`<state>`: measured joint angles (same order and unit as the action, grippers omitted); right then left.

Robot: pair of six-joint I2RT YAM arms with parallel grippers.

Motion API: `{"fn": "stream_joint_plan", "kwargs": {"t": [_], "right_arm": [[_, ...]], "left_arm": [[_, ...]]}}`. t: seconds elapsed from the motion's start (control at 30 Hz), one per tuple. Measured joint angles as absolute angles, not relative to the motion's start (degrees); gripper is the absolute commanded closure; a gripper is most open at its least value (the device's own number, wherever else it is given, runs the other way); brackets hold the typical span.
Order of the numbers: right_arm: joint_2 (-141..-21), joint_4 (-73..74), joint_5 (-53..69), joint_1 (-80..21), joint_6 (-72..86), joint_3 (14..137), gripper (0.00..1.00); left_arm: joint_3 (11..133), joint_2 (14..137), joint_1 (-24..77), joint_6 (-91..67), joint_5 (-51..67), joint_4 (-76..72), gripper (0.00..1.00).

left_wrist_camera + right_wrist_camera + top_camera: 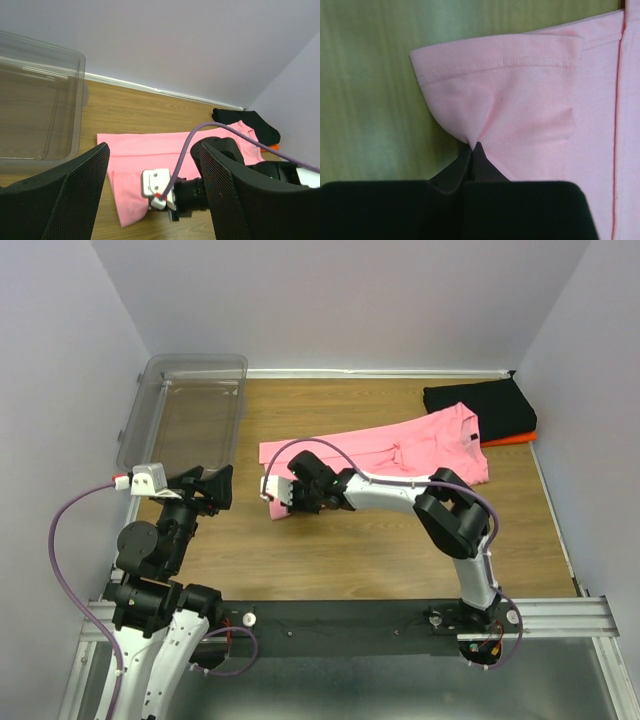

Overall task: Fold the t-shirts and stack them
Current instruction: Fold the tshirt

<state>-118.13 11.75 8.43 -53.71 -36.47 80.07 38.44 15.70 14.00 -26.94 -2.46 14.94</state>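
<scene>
pinching a small peak of cloth at the near left corner of the pink t-shirt with the right tool, closed tight on it. spread across the middle of the counter, just short of the folded black t-shirt and orange t-shirt in the far right corner. with the left tool wide and empty, raised near the clear bin. to fold cleanly: lift only enough to free the corner, carry it over toward the opposite edge, hold the hem straight, avoid dragging the whole shirt, release once flat.

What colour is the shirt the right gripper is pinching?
Pink t-shirt, best seen in right wrist view.
</scene>
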Motion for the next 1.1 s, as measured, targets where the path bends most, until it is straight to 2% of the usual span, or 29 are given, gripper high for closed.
{"fn": "stream_joint_plan", "kwargs": {"t": [0.5, 0.67, 0.7, 0.73, 0.77, 0.83, 1.0, 1.1], "right_arm": [[-109.34, 13.87, 15.55, -71.35, -40.66, 67.90, 1.00], [-105.75, 17.61, 19.75, -73.89, -42.72, 66.02, 0.99], [-105.27, 17.93, 20.12, -73.89, -43.07, 66.02, 0.94], [-104.81, 18.24, 20.32, -73.91, -43.24, 66.00, 0.81], [-104.42, 18.44, 20.29, -73.93, -43.40, 66.00, 0.52], [-103.68, 18.96, 20.10, -73.87, -43.55, 66.00, 0.25], [-96.73, 20.93, 18.68, -70.72, -44.56, 64.23, 0.17], [-87.61, 23.00, 20.91, -59.37, -46.06, 62.06, 0.17]], "left_arm": [[38.06, 15.53, 14.00, -26.33, -0.95, 13.96, 0.17], [37.39, 20.43, 14.00, -25.71, 3.86, 9.17, 0.17], [37.17, 22.41, 14.00, -25.71, 5.19, 7.75, 0.17], [36.80, 24.32, 14.00, -25.74, 7.31, 5.93, 0.17], [36.64, 29.23, 14.00, -25.76, 9.50, 3.75, 0.17], [37.04, 36.95, 14.00, -25.76, 13.67, -0.99, 0.17], [44.36, 58.63, 14.00, -25.98, 22.20, -4.75, 0.19], [54.46, 73.34, 14.70, -25.78, 26.28, -5.76, 0.19]]}}
